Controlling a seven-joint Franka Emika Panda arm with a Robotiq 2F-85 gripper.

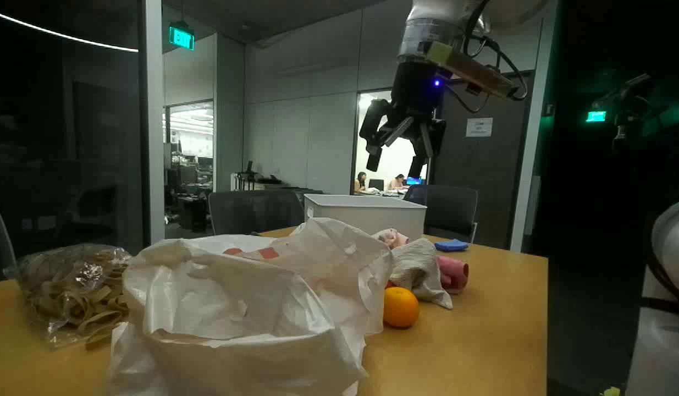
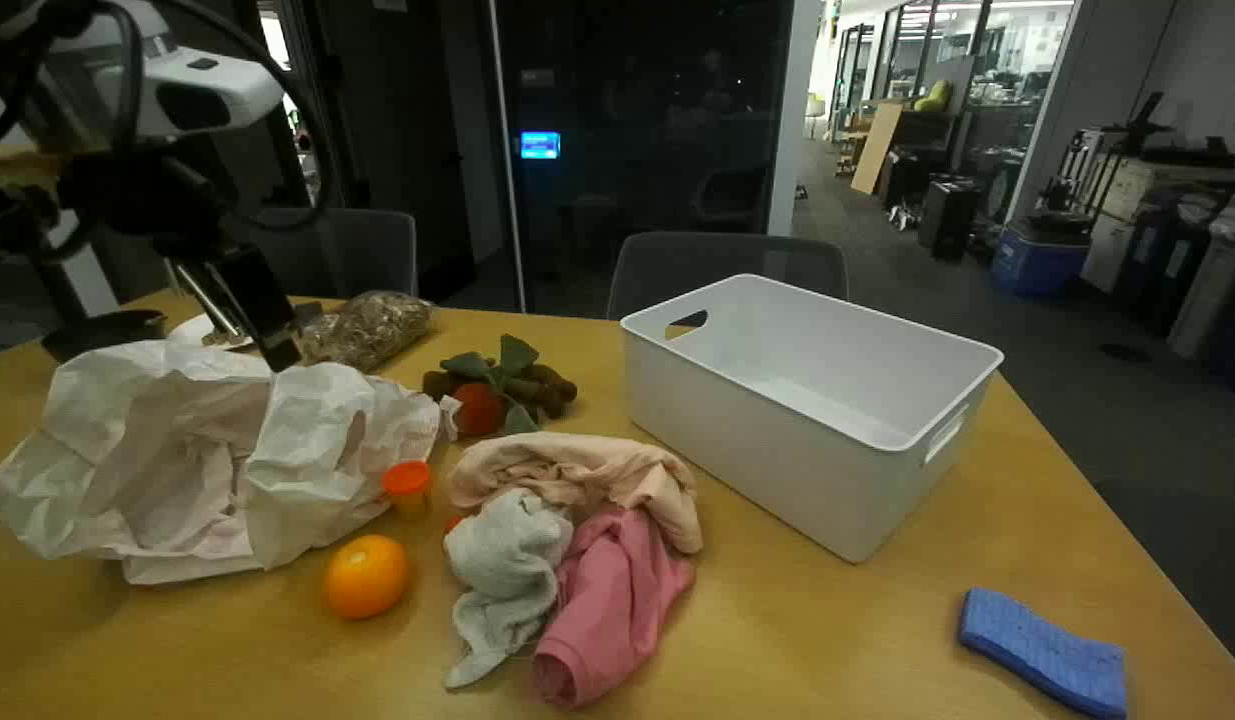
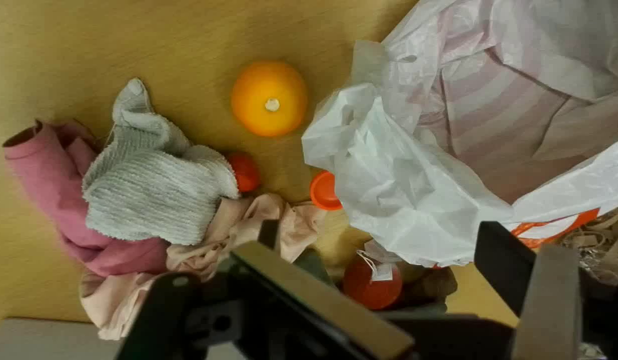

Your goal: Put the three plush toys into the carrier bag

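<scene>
Gripper (image 1: 395, 163) above the table (image 2: 827, 620), jaws spread wide, holding nothing.
We see the white carrier bag (image 2: 212, 460) mouth-open and, just beside it, what look like plush toys (image 2: 497, 383) in red, brown and green.

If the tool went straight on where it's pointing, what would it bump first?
The tool would probably meet the bag first, at its crumpled edge; depth is unclear, so perhaps the red toy beside it.

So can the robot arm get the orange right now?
Probably yes: the tool hangs open, nothing covers the orange from above in the wrist view, and it stands apart from the bag and the grey cloth.
</scene>
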